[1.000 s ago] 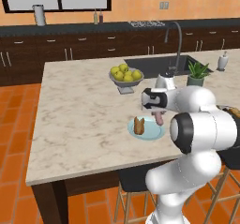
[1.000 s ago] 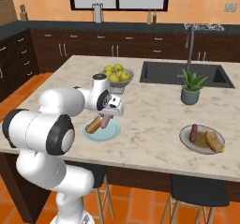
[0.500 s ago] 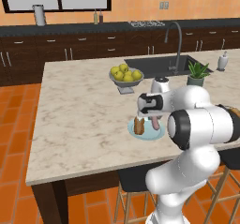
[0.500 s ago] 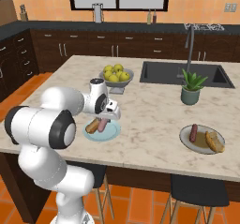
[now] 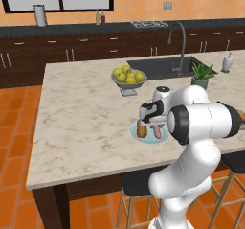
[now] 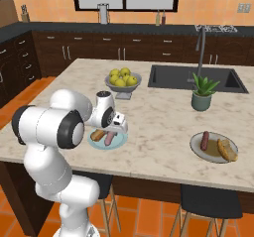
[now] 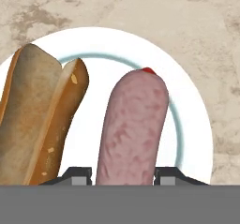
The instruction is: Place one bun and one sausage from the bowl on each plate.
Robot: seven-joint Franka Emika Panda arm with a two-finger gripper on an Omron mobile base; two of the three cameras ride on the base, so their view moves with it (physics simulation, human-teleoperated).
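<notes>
A pink sausage [image 7: 132,127] is seen at the centre of the hand view, lying over a white plate [image 7: 194,124] beside a brown bun [image 7: 40,120] at the left, and its near end is clasped between the two dark finger tips of the gripper [image 7: 123,175]. In the right base view, this plate [image 6: 119,142] is found left of centre on the marble counter [image 6: 158,117]. A second plate [image 6: 198,149] with a sausage and bun is seen at the right, well apart, with a grey fruit bowl [image 6: 121,84] and a potted plant [image 6: 202,93] higher in the frame.
</notes>
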